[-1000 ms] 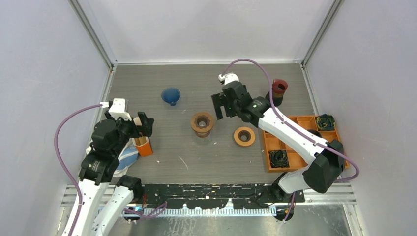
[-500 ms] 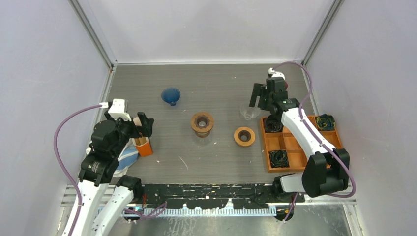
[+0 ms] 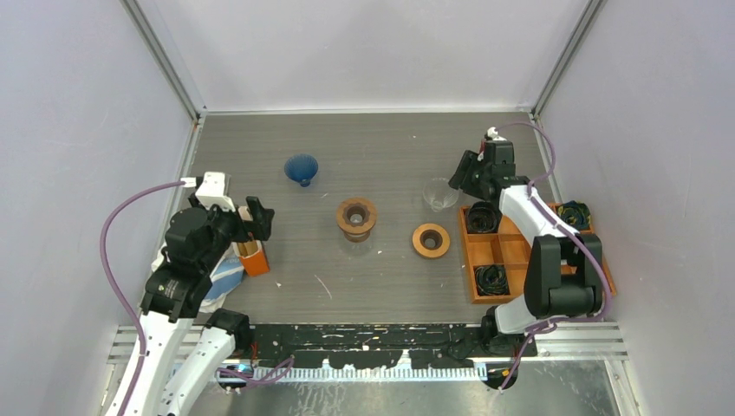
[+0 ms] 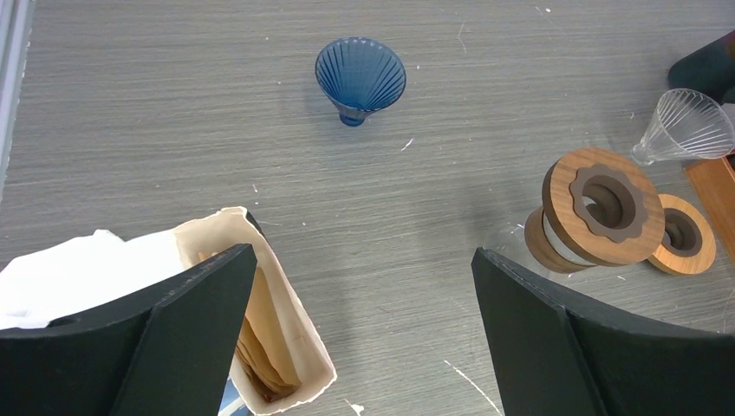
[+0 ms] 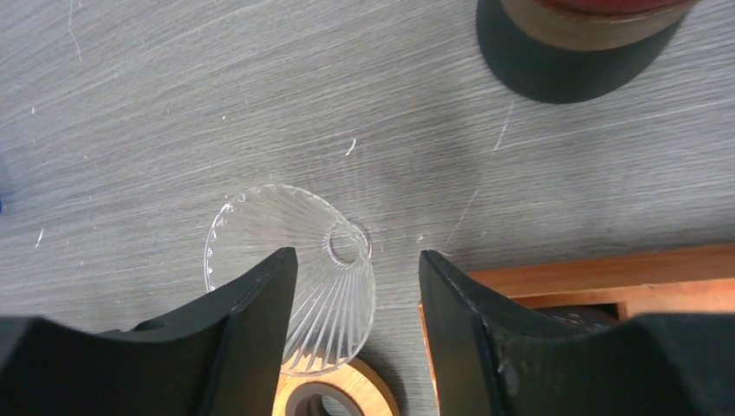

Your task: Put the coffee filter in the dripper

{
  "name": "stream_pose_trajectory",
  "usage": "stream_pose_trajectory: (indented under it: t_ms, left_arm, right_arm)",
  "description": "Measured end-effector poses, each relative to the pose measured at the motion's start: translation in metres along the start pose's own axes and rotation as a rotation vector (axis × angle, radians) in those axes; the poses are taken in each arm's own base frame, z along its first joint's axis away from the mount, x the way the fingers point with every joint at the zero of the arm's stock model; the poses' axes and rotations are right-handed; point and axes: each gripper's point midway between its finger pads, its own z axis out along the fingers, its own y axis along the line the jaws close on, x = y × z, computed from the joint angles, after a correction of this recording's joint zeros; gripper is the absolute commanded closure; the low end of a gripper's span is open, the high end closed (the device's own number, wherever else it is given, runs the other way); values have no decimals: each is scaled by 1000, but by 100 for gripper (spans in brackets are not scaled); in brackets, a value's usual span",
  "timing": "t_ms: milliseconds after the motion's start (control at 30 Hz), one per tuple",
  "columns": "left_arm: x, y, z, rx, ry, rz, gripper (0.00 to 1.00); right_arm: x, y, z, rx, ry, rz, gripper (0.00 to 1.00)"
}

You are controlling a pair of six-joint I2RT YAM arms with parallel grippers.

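Note:
A torn pack of brown paper filters (image 4: 227, 347) stands open at the left. My left gripper (image 3: 254, 218) hangs open and empty just above it; in its wrist view (image 4: 364, 347) the left finger overlaps the pack. A clear ribbed dripper (image 3: 439, 194) lies on its side near the orange tray. My right gripper (image 3: 465, 178) is open and empty right above it; the wrist view (image 5: 357, 299) shows the dripper (image 5: 260, 234) partly between the fingers. A blue dripper (image 3: 301, 168) sits at the back left, also in the left wrist view (image 4: 359, 76).
A wooden stand with a dark ring (image 3: 356, 217) is in the middle, a loose wooden ring (image 3: 431, 240) to its right. An orange compartment tray (image 3: 518, 256) with dark coiled things is at the right. A dark, red-topped cup (image 5: 589, 52) stands behind the clear dripper.
My right arm has swung from the middle of the table to the back right and come down over the clear dripper. My left arm has barely moved.

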Motion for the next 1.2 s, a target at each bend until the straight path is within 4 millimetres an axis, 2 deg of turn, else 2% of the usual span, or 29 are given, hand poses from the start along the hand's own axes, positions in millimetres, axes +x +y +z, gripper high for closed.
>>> stream_pose_trajectory:
  t_ms: [167, 333, 467, 667, 933, 1200]
  left_arm:
    - [1, -1, 0, 5, 3, 1, 1]
    - [1, -1, 0, 6, 3, 1, 1]
    - [1, -2, 0, 11, 4, 2, 1]
    - [1, -3, 0, 13, 4, 2, 1]
    - [1, -7, 1, 29, 11, -32, 1]
    - [-8, -23, 9, 82, 59, -106, 1]
  right_arm:
    - [15, 1, 17, -28, 57, 8, 48]
    - [28, 1, 27, -43, 105, 14, 65]
    - [30, 3, 29, -55, 115, 15, 82]
    - [32, 8, 28, -83, 125, 18, 97]
    - [36, 21, 20, -146, 155, 40, 99]
    - [23, 52, -12, -227, 140, 13, 99]
